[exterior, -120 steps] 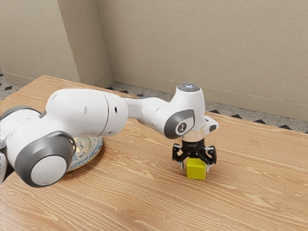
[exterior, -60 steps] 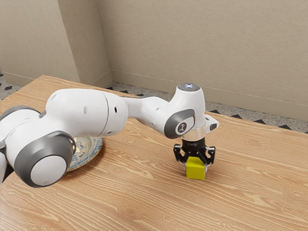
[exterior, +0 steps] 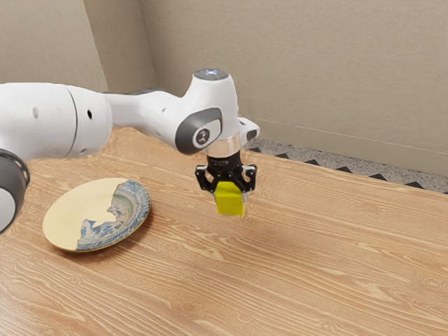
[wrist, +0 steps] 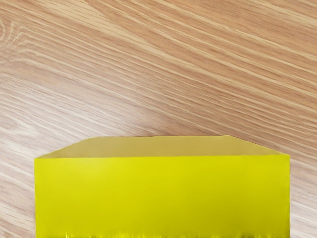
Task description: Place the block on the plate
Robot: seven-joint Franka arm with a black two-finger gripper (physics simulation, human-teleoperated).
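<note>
Transfer step: pinching block (exterior: 229,204) w/ tool (exterior: 229,197), approx. ctr.
Next: swing to plate (exterior: 64,218), ext. view's left, lower, then release once resting flat.

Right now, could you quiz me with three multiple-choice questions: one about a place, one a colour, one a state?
1. In the exterior view, where is the plate?
A) Right of the block
B) Left of the block
C) On top of the block

2. What colour is the block?
A) Red
B) Blue
C) Yellow

3. How is my gripper?
A) Shut on the block
B) Wide open and empty
C) Shut on the plate

1: B, the plate lies on the table, nearer the exterior view's left.
2: C, both views show it yellow.
3: A, its fingers hold the block from two sides.
</note>
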